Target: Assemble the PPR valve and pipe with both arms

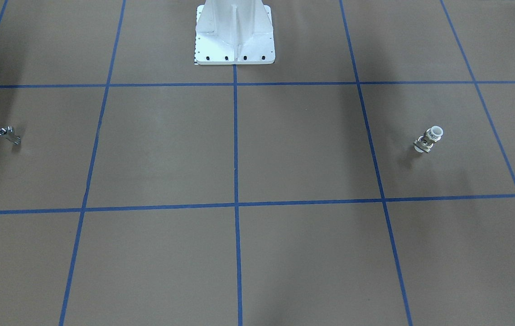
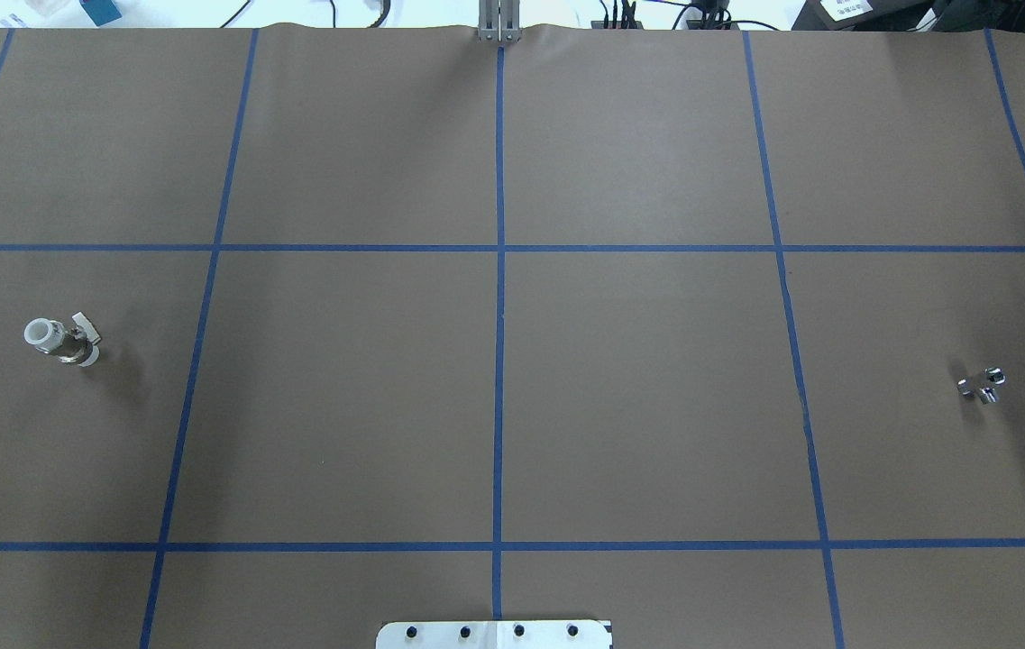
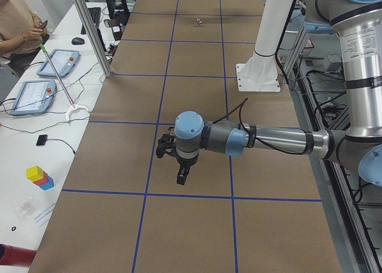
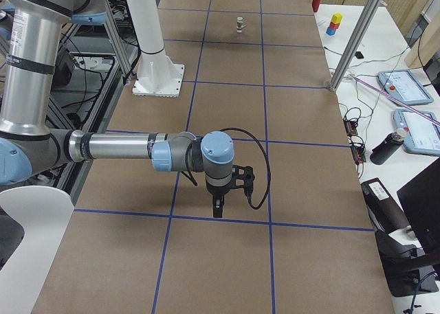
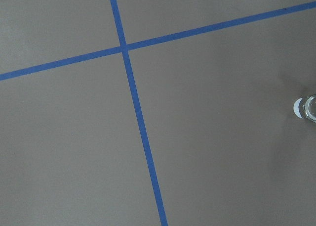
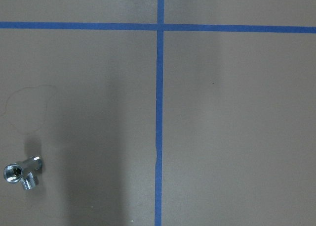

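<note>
The PPR valve (image 1: 429, 139), white-ended with a brass body and handle, stands on the brown table on my left side. It shows in the overhead view (image 2: 61, 341), far off in the right-side view (image 4: 239, 24), and at the right edge of the left wrist view (image 5: 308, 108). A small chrome pipe fitting (image 1: 9, 135) lies on my right side (image 2: 981, 383) and at the lower left of the right wrist view (image 6: 22, 170). My left gripper (image 3: 181, 178) and right gripper (image 4: 217, 209) hang above the table, apart from both parts. The left one is open; I cannot tell whether the right one is open or shut.
The white bolted pedestal base (image 1: 234, 36) stands at the table's robot-side middle (image 2: 494, 634). Blue tape lines (image 2: 499, 270) divide the table into squares. A seated operator (image 3: 18, 22) and tablets (image 3: 33, 97) are on the bench beyond the far edge.
</note>
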You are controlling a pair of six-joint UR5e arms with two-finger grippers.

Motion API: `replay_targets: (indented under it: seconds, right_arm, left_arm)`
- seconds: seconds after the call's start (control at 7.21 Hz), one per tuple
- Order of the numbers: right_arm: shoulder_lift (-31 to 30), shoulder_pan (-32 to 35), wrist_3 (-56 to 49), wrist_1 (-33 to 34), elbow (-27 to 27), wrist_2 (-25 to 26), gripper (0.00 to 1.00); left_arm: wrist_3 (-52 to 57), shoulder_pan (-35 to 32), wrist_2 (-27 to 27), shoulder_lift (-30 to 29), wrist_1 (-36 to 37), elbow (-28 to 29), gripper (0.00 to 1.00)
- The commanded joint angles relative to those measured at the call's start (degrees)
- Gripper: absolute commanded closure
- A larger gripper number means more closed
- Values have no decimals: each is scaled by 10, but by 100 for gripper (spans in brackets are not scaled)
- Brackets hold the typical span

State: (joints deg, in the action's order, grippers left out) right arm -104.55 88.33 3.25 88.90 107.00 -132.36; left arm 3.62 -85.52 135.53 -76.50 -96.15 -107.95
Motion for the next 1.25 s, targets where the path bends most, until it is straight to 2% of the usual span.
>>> replay_targets:
  seconds: [0.0, 0.28, 0.55, 0.69, 0.83, 0.97, 1.11]
  right_arm:
    - [5, 0, 0, 0, 4, -1, 0]
    - [27, 0, 7, -20, 4, 0, 0]
    - [39, 0, 7, -21, -14, 3, 0]
    - [39, 0, 6, -22, -8, 2, 0]
    - [37, 0, 4, -43, -11, 2, 0]
    - [36, 0, 4, -90, -16, -1, 0]
    - [30, 0, 2, -117, -15, -4, 0]
  left_arm:
    - [-3, 0, -1, -1, -10, 3, 0]
    - [-7, 0, 2, -8, -11, -1, 0]
    - [-6, 0, 0, -53, -46, -1, 0]
    - [-6, 0, -1, -69, -74, 18, 0]
    - [-5, 1, 1, -95, -83, 39, 0]
    - [-5, 1, 2, -106, -87, 36, 0]
    - [-4, 1, 18, -107, -124, 33, 0]
